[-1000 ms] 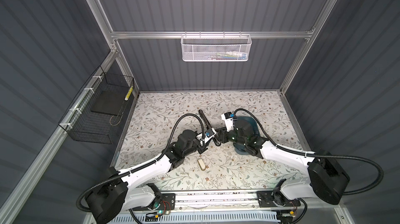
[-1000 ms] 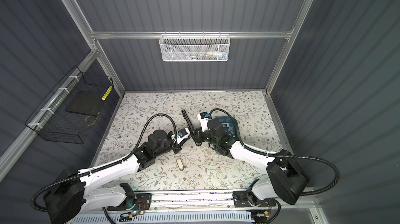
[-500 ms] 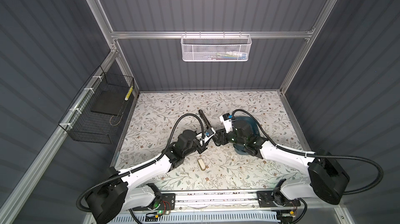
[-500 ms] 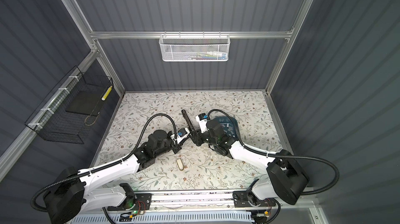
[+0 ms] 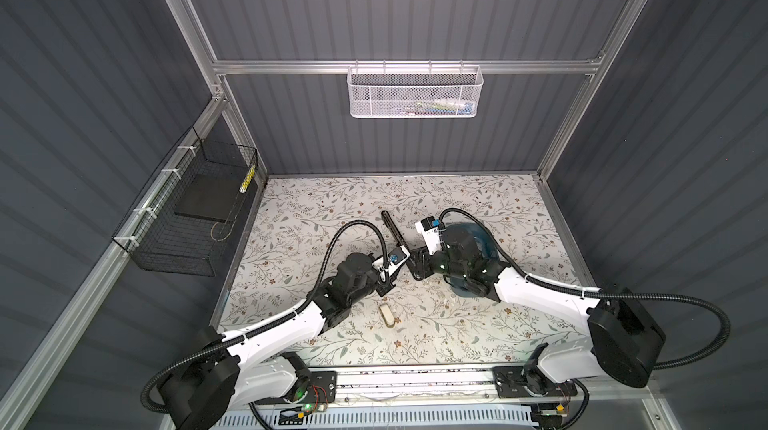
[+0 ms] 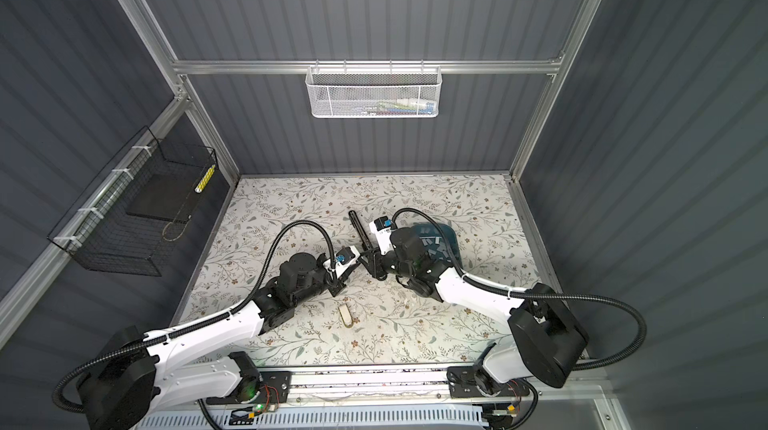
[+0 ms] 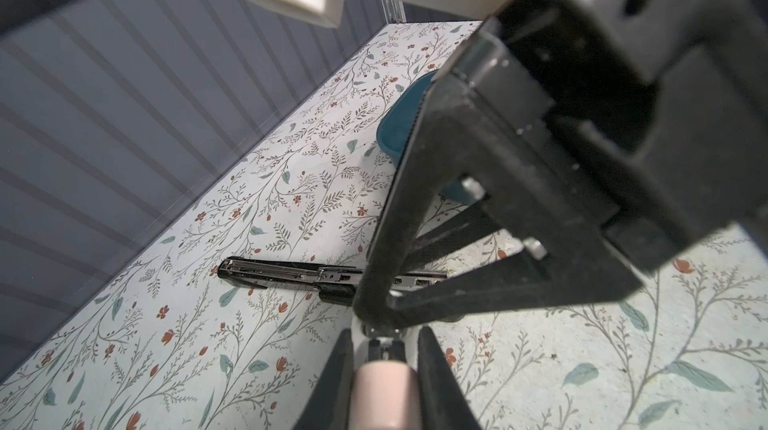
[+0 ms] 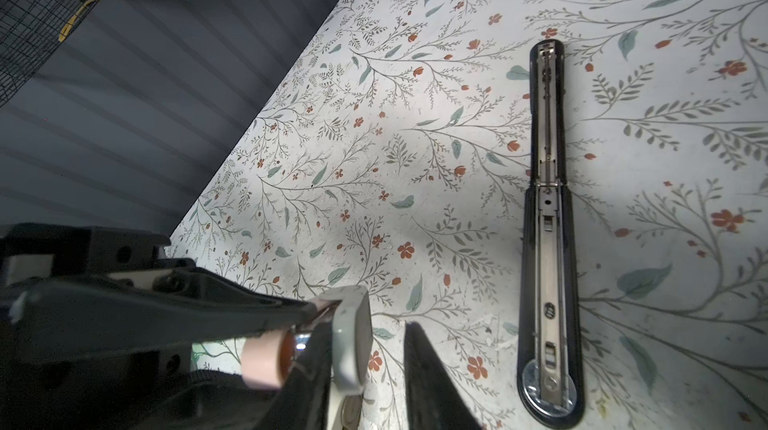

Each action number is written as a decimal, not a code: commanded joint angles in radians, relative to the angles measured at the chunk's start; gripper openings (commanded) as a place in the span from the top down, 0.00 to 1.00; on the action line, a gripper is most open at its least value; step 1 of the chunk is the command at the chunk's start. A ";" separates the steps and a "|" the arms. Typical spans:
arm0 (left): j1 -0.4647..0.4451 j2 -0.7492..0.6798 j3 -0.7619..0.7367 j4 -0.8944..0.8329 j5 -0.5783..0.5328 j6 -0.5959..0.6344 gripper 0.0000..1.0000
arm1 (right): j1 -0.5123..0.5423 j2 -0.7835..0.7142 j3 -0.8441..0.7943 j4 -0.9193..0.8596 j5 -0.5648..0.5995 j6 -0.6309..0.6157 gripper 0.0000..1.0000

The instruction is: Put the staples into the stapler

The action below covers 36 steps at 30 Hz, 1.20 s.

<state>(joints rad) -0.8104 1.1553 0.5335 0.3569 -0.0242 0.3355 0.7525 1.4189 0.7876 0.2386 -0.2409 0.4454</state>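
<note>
Stapler (image 8: 548, 240) open flat on mat (image 8: 374, 136), staples (image 6: 430, 240) unloaded in tray (image 7: 397, 132); left gripper (image 7: 384, 340) pinching pink item (image 7: 382, 386), right gripper (image 8: 365, 328) part-spread around it; loading all pending.

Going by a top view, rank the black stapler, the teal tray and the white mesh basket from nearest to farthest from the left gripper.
1. black stapler, lying open just beyond the left gripper.
2. teal tray, farther off to the right.
3. white mesh basket, hung high at the back, clearly farthest.
</note>
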 commanded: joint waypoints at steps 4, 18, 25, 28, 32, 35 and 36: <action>0.006 -0.072 -0.032 0.106 0.019 -0.014 1.00 | -0.021 0.034 0.013 -0.062 0.089 0.007 0.73; 0.006 -0.093 -0.055 0.143 0.052 -0.012 1.00 | -0.054 0.058 0.000 -0.025 0.074 0.024 0.76; 0.005 -0.072 -0.046 0.125 0.030 -0.008 1.00 | -0.054 -0.053 -0.083 0.025 0.120 0.027 0.72; 0.005 -0.059 -0.040 0.123 0.046 0.005 1.00 | -0.052 -0.137 -0.128 0.034 0.126 0.033 0.74; 0.005 -0.045 -0.024 0.101 0.084 0.022 1.00 | -0.028 -0.242 -0.169 0.034 0.126 0.030 0.71; 0.005 -0.037 -0.016 0.088 0.119 0.029 1.00 | -0.002 -0.288 -0.180 0.040 0.127 0.028 0.67; 0.006 -0.034 -0.013 0.086 0.134 0.031 1.00 | 0.005 -0.293 -0.180 0.041 0.128 0.028 0.67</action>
<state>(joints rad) -0.8097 1.1133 0.4904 0.4431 0.0547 0.3458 0.7364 1.1477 0.6220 0.2527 -0.1230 0.4713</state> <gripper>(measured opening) 0.248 0.331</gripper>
